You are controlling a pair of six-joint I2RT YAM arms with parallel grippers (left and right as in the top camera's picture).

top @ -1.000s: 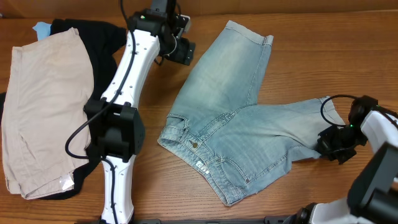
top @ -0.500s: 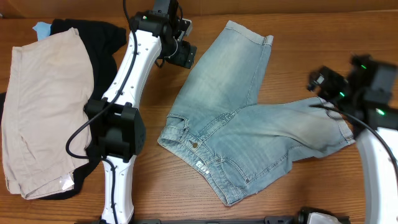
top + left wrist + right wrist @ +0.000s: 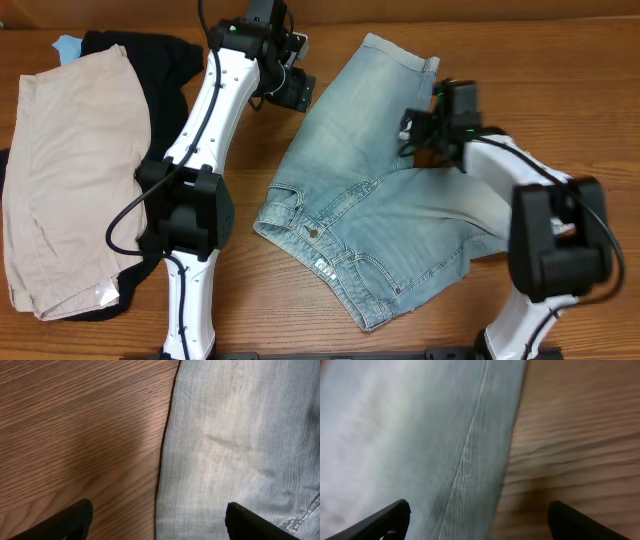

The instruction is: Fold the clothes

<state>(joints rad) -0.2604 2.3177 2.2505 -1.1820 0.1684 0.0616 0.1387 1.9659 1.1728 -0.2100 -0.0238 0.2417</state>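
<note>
The clothes, light-blue denim shorts [image 3: 370, 200], lie spread on the wooden table [image 3: 250, 310] with one leg pointing to the far edge and one to the right. My left gripper [image 3: 293, 88] hovers open over the far leg's left edge. In the left wrist view the gripper [image 3: 159, 522] straddles that edge, denim [image 3: 240, 435] on the right and bare wood on the left. My right gripper [image 3: 420, 135] is open above the same leg's right edge. The right wrist view shows the gripper [image 3: 480, 520] with denim [image 3: 410, 435] on the left and wood on the right. Neither holds anything.
Beige shorts [image 3: 70, 170] lie on a black garment [image 3: 165, 60] at the table's left side. A small light-blue scrap [image 3: 66, 45] peeks out at the far left corner. The left arm stretches over the table between the two piles.
My right gripper has opened and swung from the right leg's hem up and left to the far leg's right edge. The left arm has stayed still.
</note>
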